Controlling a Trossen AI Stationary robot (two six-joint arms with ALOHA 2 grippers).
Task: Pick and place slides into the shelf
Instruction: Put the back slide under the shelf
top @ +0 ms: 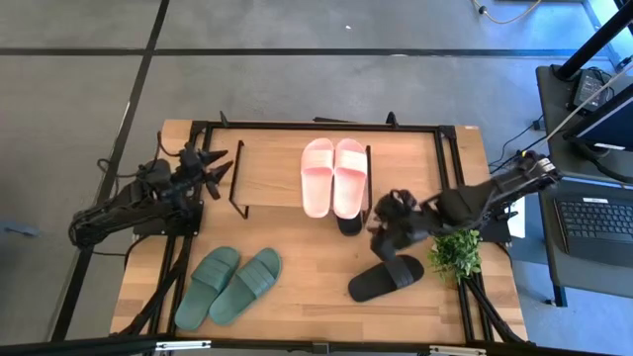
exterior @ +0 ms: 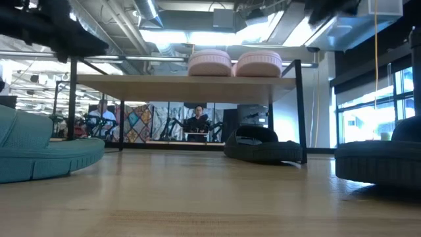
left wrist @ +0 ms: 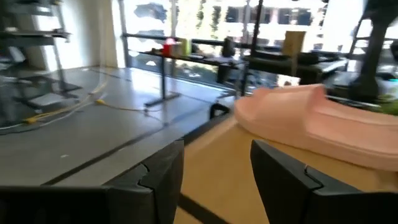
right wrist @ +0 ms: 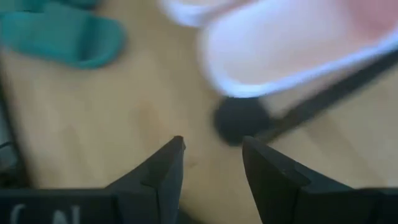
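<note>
right end effector (top: 381,220) released, empty | black slide (top: 349,223) just ahead under shelf (top: 267,168) | other black slide (top: 386,278) beside it on desk (top: 316,307) | left end effector (top: 220,170) released at shelf's end

no text, label, brand, number or sign can be read in any view.

The high view looks straight down on the whole table (top: 326,302) from well above. The low view sits at tabletop height, facing level across the boards under the shelf (exterior: 187,83) into the room. The left wrist view looks close along the shelf top toward the pale pink slides (left wrist: 317,124). The right wrist view faces down, well above the tabletop. All four views share the pink pair.
</note>
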